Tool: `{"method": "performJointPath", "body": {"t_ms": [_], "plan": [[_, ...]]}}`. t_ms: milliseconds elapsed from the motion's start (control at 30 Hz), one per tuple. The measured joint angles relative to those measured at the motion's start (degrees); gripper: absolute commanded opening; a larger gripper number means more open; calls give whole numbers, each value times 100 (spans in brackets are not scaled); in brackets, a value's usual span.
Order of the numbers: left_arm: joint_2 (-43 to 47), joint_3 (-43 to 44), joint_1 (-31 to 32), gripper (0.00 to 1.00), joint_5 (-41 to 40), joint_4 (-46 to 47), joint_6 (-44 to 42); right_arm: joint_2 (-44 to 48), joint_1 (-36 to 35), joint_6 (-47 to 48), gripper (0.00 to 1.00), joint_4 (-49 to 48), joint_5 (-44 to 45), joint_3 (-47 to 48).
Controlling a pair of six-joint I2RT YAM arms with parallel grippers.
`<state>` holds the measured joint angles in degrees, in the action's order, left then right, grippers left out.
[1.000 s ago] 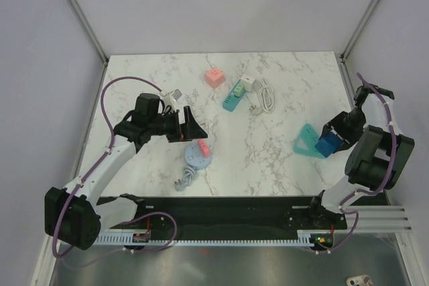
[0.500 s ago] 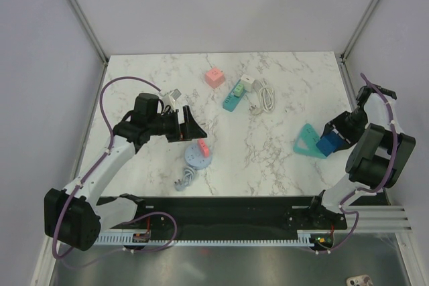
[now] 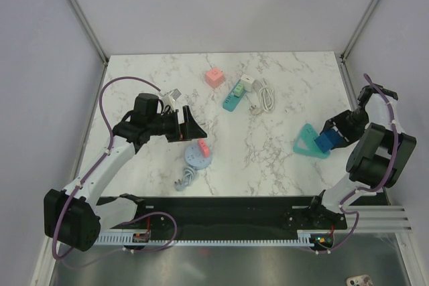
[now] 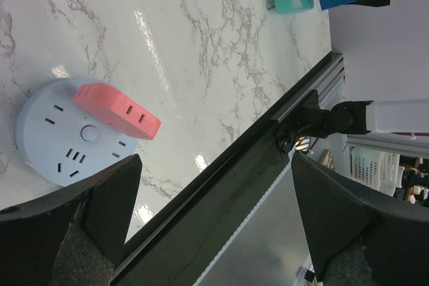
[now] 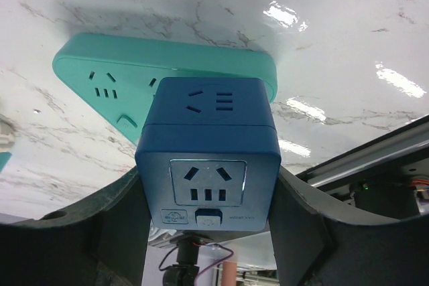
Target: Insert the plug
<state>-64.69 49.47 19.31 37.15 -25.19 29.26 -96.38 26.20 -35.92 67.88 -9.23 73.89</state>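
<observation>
My right gripper is shut on a blue cube socket adapter, its fingers on both sides of it. The cube is held over the right end of a teal triangular power strip, which lies on the marble with its slots showing; I cannot tell whether they touch. My left gripper is open and empty, hovering just beyond a round light-blue power strip with a pink plug lying on it.
A pink cube, a teal strip with a white adapter and a coiled white cable lie at the back. A white camera sits on the left arm. A grey cable trails toward the black front rail.
My right gripper with the blue cube has shifted slightly left and away, further onto the teal strip. The left arm has not moved.
</observation>
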Motion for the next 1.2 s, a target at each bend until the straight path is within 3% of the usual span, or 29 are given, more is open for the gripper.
{"method": "performJointPath", "body": {"t_ms": [367,700,1200], "plan": [[46,0,0,100,-2,-2,0,166,608,-476,0,-203,-472,-365],[98,0,0,100,-2,-2,2,144,669,-739,0,166,-785,-258],[98,0,0,100,-2,-2,0,116,671,-1458,0,693,-234,575]]}}
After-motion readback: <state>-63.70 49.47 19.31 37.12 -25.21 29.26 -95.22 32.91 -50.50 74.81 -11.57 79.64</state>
